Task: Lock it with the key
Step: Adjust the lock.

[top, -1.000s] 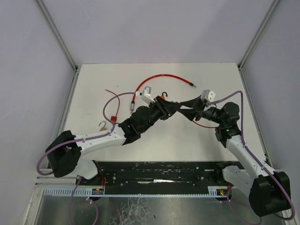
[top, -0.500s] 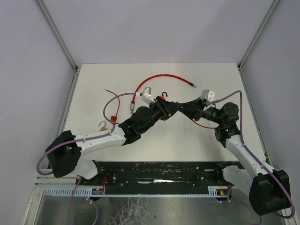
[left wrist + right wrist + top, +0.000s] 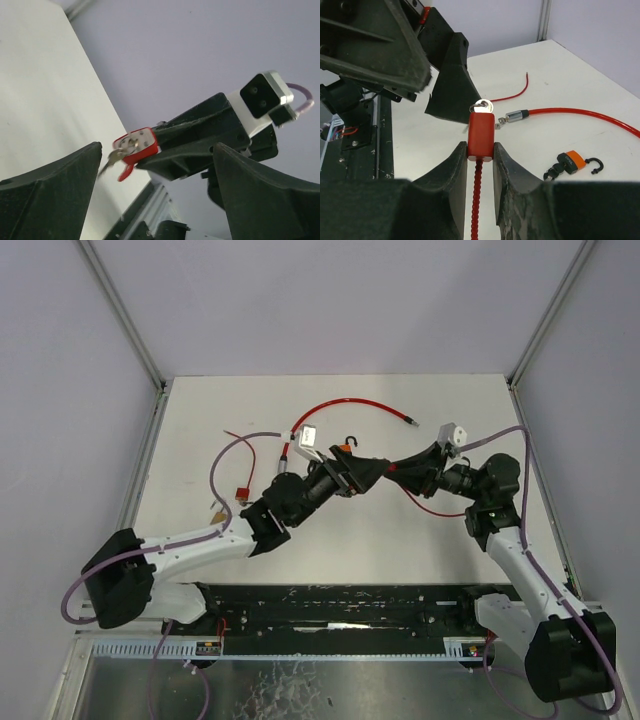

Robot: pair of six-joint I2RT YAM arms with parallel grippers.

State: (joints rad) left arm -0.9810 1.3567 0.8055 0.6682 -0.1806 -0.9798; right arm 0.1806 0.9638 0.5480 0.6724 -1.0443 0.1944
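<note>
- The white counter point(image 3: 200, 440) carries everything. Seen from overhead, the two arms meet just past its middle, the left reaching in from 8 o'clock and the right from 4 o'clock.
- The left gripper point(image 3: 378, 470) has its jaws spread wide and released. They hold nothing and stand either side of the lock without touching it.
- The right gripper point(image 3: 480, 146) has its jaws clenched on the red lock body point(image 3: 481, 132), which is held up off the counter.
- The red cable point(image 3: 350, 403) arcs across the far side toward 12 o'clock. Its metal plug point(image 3: 514, 116) lies loose at 2 o'clock of the lock body and is not inserted.
- An orange padlock point(image 3: 568, 161) lies on the counter at 10 o'clock of the lock body, well apart from it.
- The key point(image 3: 482, 106) stands in the 9 o'clock end of the lock body, on a ring. Whether it is fully seated I cannot tell.
- Handling, as I judge it:
  - The key is small, thin, stiff metal with smooth faces.
  - It is best pinched flat across its head, close to the body, so it turns rather than slips.
  - The lock body is light and rigid, but the springy cable may tug on it.
</note>
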